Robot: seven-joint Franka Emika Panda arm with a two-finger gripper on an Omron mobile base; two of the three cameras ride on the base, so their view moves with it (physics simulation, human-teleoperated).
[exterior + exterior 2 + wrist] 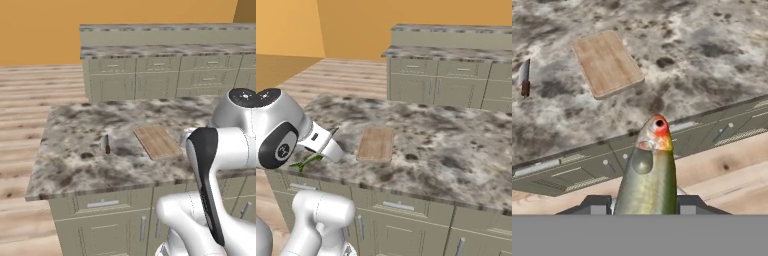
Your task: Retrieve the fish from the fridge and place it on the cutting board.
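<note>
In the hand view my gripper (646, 204) is shut on the fish (649, 172), a slim grey-green fish with a pale head and a red spot, pointing away from the hand. The fish hangs in front of the island's near edge, above the floor. Its green body also peeks out below my hand in the right base view (307, 161), at the counter's near left corner. The cutting board (607, 62) lies flat on the marble counter beyond the fish, bare, and also shows as a cutting board (157, 141) (376, 143) in both base views. The fridge is out of view.
A small dark-handled knife (107, 144) (525, 77) lies on the island counter (75, 165) left of the board. Drawer fronts (587, 170) run under the counter edge. A second row of beige-green cabinets (165, 75) stands behind the island, with wooden floor around.
</note>
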